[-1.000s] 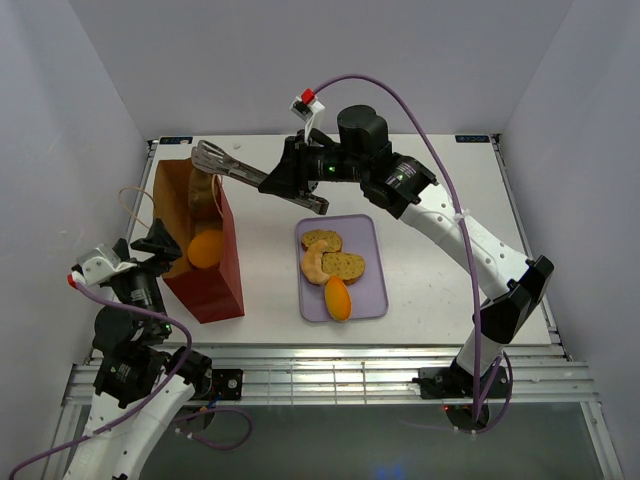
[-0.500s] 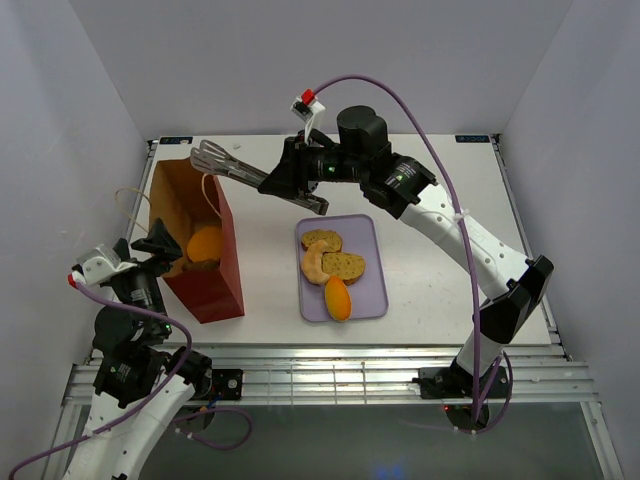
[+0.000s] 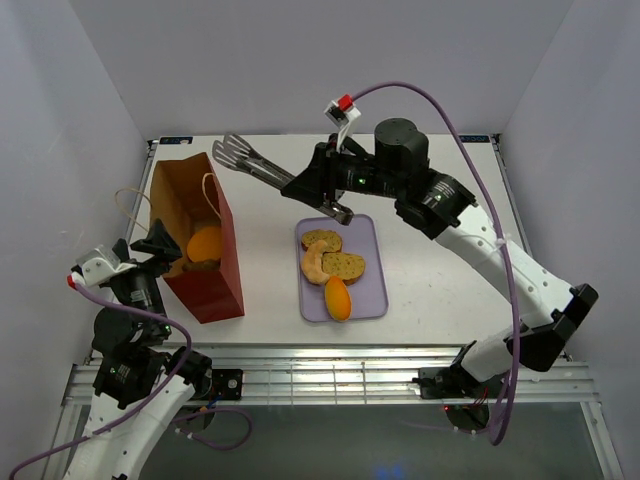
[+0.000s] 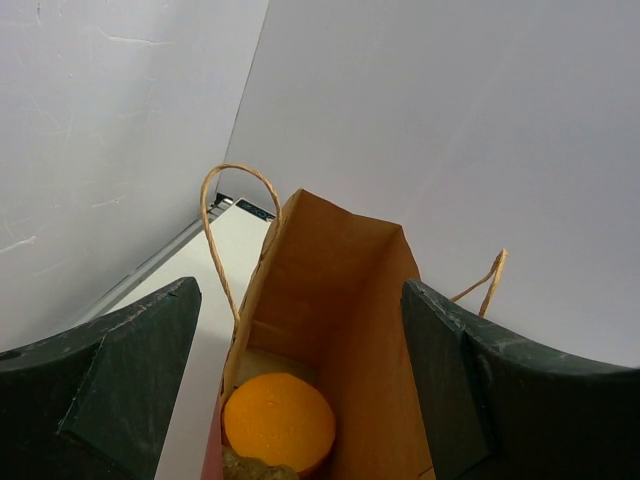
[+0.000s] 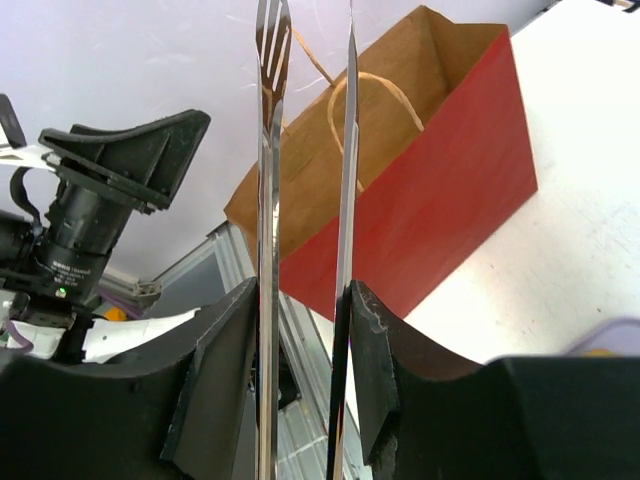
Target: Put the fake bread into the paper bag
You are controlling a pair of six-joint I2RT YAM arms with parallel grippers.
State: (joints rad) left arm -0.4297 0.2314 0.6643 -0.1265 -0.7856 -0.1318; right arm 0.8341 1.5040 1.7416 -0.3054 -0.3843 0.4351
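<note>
The paper bag (image 3: 215, 270) stands open at the left, red outside and tan inside; it also shows in the left wrist view (image 4: 350, 290) and the right wrist view (image 5: 430, 200). An orange bun (image 3: 205, 243) (image 4: 278, 422) and a brown piece (image 3: 198, 265) lie inside it. Two round slices (image 3: 321, 240) (image 3: 346, 265), a pale crescent roll (image 3: 314, 262) and an orange piece (image 3: 338, 297) lie on the lavender tray (image 3: 375, 290). My right gripper (image 3: 325, 195) (image 5: 300, 295) is shut on metal tongs (image 3: 255, 162) (image 5: 272, 150), which are empty and right of the bag. My left gripper (image 3: 160, 242) (image 4: 300, 290) is open by the bag's mouth.
White walls close in the table on the left, back and right. The bag's cord handles (image 4: 235, 215) (image 5: 375, 95) loop up from its rim. A metal rail (image 3: 330, 375) runs along the near edge of the table.
A brown bread piece left the tongs and now lies in the bag. My right arm has drawn the empty tongs up and to the right, away from the bag. The left arm has not moved.
</note>
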